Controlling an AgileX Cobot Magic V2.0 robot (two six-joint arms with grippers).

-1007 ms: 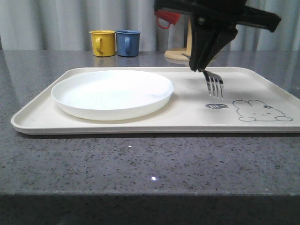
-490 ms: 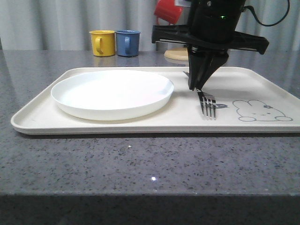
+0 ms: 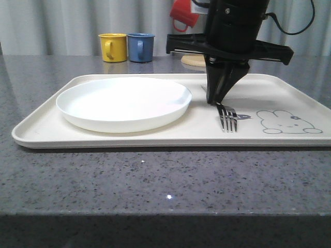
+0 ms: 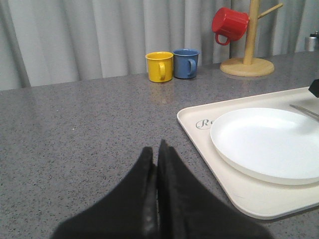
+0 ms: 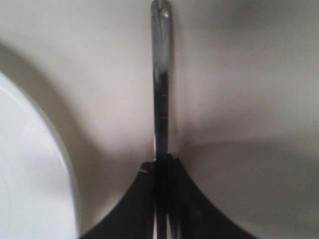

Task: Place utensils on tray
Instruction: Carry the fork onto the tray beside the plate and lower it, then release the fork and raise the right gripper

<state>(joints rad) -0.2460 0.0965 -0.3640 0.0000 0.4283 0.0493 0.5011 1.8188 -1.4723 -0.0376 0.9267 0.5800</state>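
Right claw down on the tray, closed tight on the fork near its neck. Tines lying flat on the tray floor just left of the rabbit drawing, pointing toward the tray's near rim; handle running back toward the far rim, seen in the right wrist view as a straight silver bar on the cream surface. Grip low and near the head, probably to keep the fork from swinging while it is lowered. Fork placed to the right of the plate, close but apart from it, likely so the plate stays unobstructed and room remains further right for other utensils.

Plate resting inside the left half of the tray, well within the rim.

Left claw hovering over bare bench off the tray's left end, fingers pressed together, nothing between them. Parked clear of the tray, presumably to stay out of the working arm's way.

Yellow mug and blue mug behind the tray's far rim; red mug hanging on the wooden stand beyond it. None part of the job.

Judgement: fork set down but not yet released; opening and a straight lift should do it. Chopsticks and spoon not yet on the tray.
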